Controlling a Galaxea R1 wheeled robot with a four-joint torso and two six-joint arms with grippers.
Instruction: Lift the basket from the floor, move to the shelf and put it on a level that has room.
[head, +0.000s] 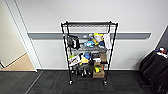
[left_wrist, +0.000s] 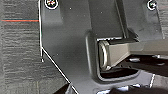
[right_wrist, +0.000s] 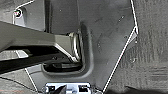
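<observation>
From my head camera, the tall black metal wire rack (head: 89, 51) stands on small casters against a white wall with a grey rail. Its topmost wire-grid tier (head: 89, 24) lies bare between the post tips; the lower tiers hold mixed toys and brown cardboard boxes (head: 99, 71), with no writing I can read. Dark grey striped carpet tiles (head: 57, 83) lie before it, and light tan wood flooring (head: 18, 63) begins at far left. My left wrist camera adds carpet crossed by a thin red line (left_wrist: 20, 20). My right wrist camera shows carpet (right_wrist: 150, 50) beside my own plate. Both my grippers are spread open.
</observation>
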